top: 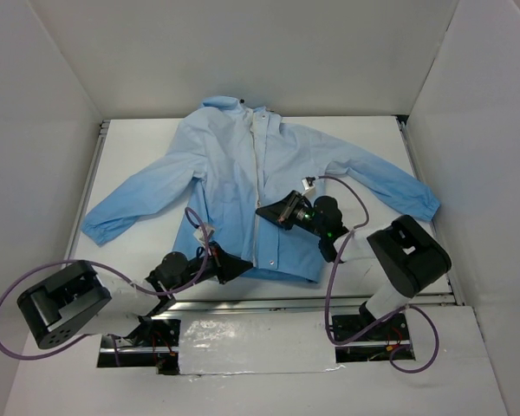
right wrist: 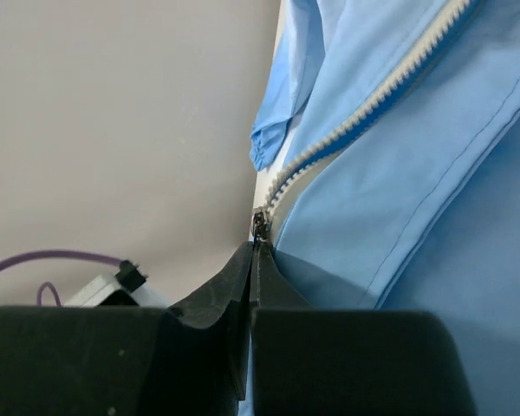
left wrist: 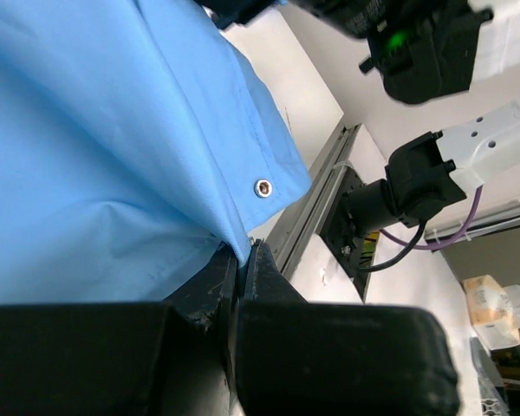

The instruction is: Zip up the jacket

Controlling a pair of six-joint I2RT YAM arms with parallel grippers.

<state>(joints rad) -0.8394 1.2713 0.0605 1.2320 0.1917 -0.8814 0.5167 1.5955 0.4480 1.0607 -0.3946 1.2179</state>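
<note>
While the jacket [top: 234, 173] is lying flat on the desk [top: 364, 139], the left hand [top: 245, 267] is pinching its hem [left wrist: 236, 243] and the right hand [top: 262, 211] is clamping the zipper pull [right wrist: 260, 224]. Probably best bet: holding that hem taut and pulling straight along the teeth [right wrist: 399, 74].

One jacket [top: 234, 173] lay mid-frame on one table [top: 377, 139]. Two grippers were counted: left gripper [top: 247, 267] lower centre, right gripper [top: 262, 211] centre. Two purple cables [top: 69, 262] trailed below.
</note>
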